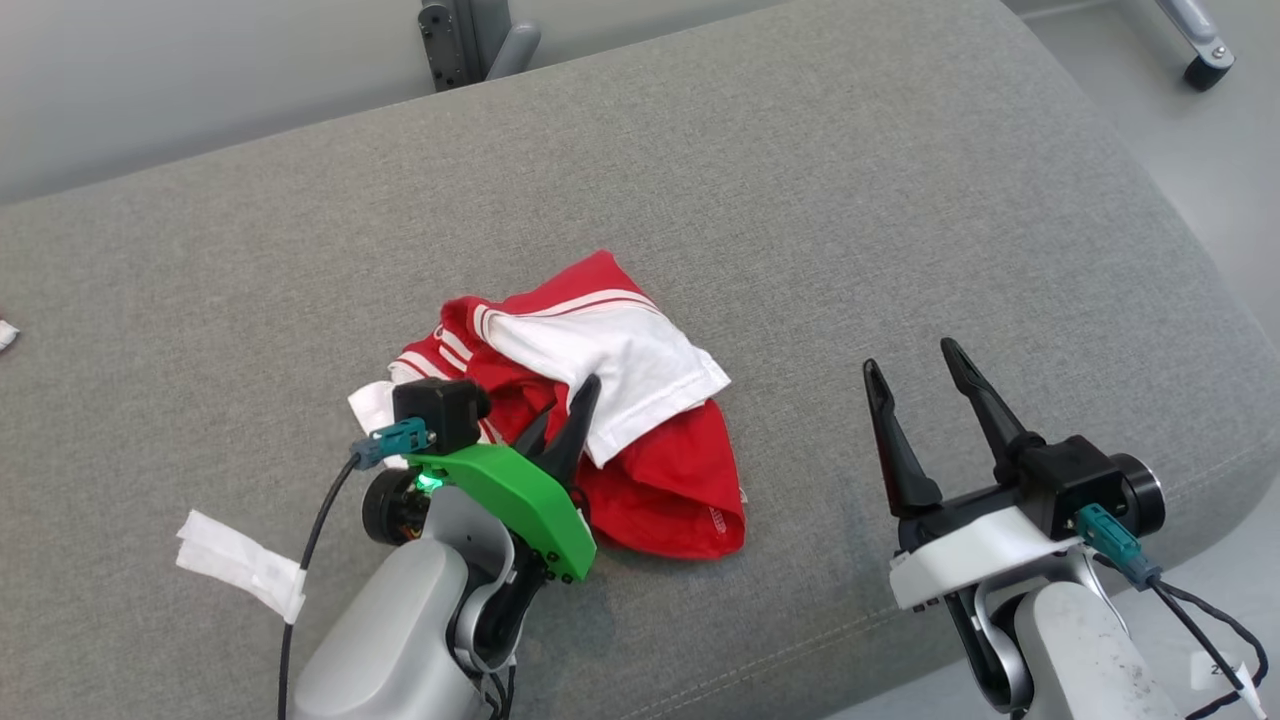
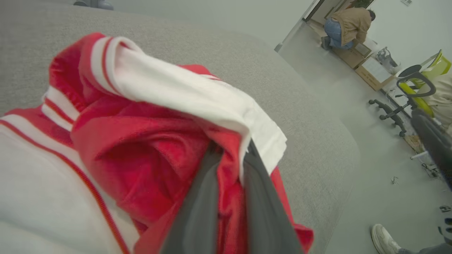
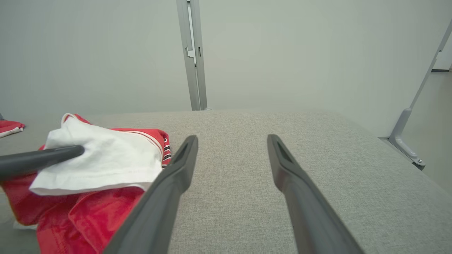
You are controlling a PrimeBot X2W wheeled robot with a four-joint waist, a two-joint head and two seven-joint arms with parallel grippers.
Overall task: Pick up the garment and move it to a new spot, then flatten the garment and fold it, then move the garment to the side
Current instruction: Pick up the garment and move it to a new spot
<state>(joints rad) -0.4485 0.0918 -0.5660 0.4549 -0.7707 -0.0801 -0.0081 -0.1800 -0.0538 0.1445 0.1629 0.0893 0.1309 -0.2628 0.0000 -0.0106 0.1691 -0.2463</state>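
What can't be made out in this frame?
1. Head view: the left gripper has its second fingertip hidden in folds of the garment.
2. Left wrist view: how much cloth the jaws pinch; blurred, cut by the bottom edge.
3. Head view: white scrap, cut off by the left edge.

A grey fabric-covered surface [image 1: 800, 200] is stretching before a pale wall [image 3: 282, 53]. A yellow-green office chair [image 2: 416, 93] is standing on the grey floor [image 2: 353, 106].

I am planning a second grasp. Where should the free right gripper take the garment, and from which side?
Probably the white flap of the garment, at its loose corner, approached from the robot's right, low over the cushion. That corner lies on top, points toward the open right gripper, and is clear of the left gripper.
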